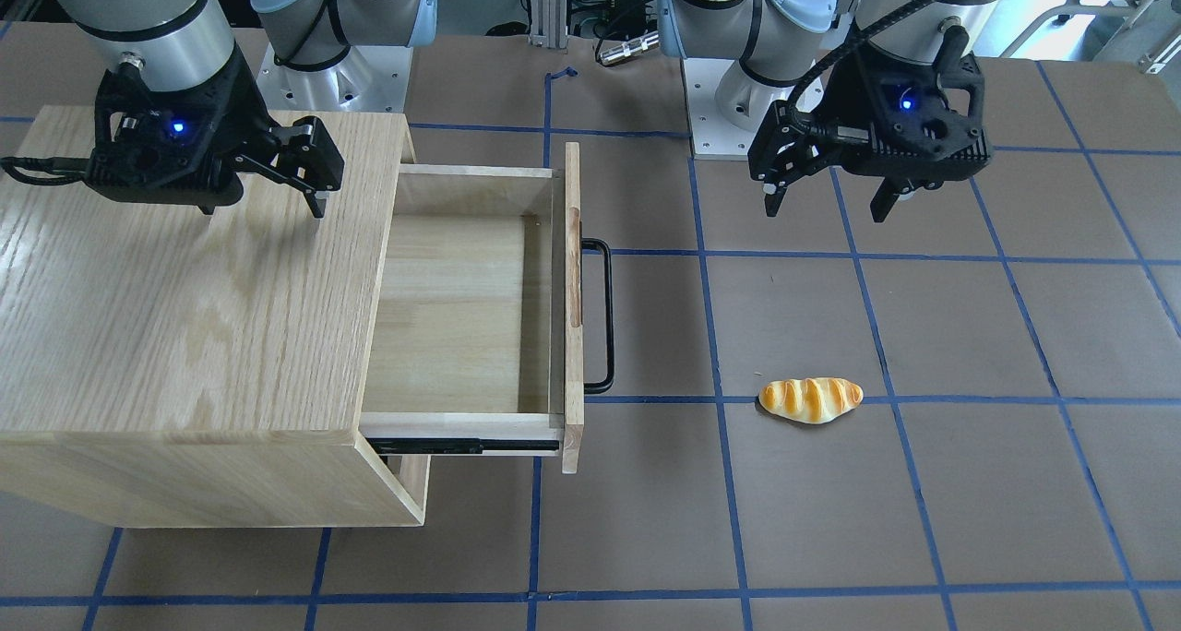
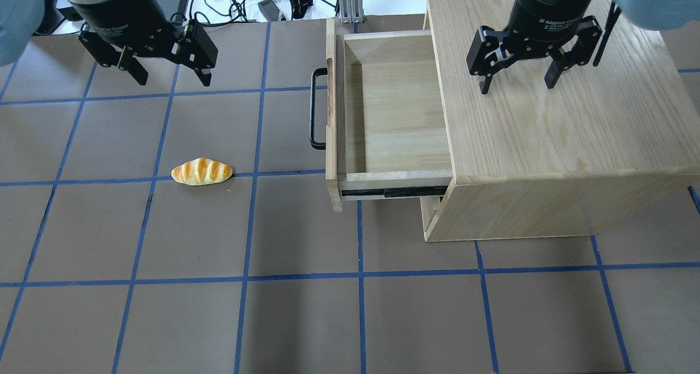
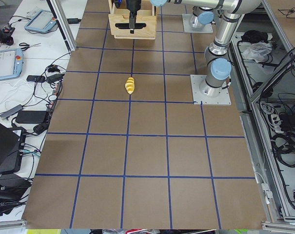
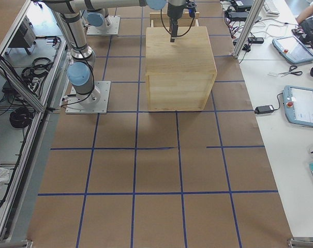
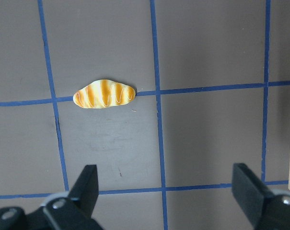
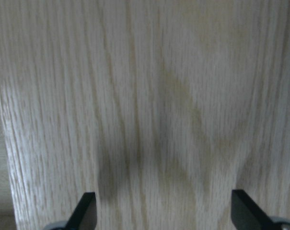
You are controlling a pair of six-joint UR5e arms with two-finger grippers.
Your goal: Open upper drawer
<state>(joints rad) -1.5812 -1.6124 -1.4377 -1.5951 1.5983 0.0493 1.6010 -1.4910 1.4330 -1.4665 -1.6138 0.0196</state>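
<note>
So the upper drawer (image 2: 394, 117) is sticking way out of the cabinet (image 2: 547, 133), pulled out from the cabinet's front with its wooden floor in plain sight. Its front panel is the bit farthest from the cabinet, with the long black bar handle (image 2: 312, 111) on its outer face and the oblong slot (image 2: 330, 92) right by it. You can see a black slide rail (image 2: 394, 191) along the drawer's side where it runs back under the cabinet top.

The right hand (image 2: 517, 87) is over the cabinet's top, just back from the edge the drawer comes out of. Fingers are spread wide and it's holding nothing, so the drawer is beside and below it, not touching.

The left hand (image 2: 175, 81) is well away from the cabinet, out past the handle, above the bare surface (image 2: 306, 308). Also spread, also gripping nothing.

There's a little bread roll (image 2: 202, 171) lying on the surface, also out past the handle and well clear of the cabinet.
</note>
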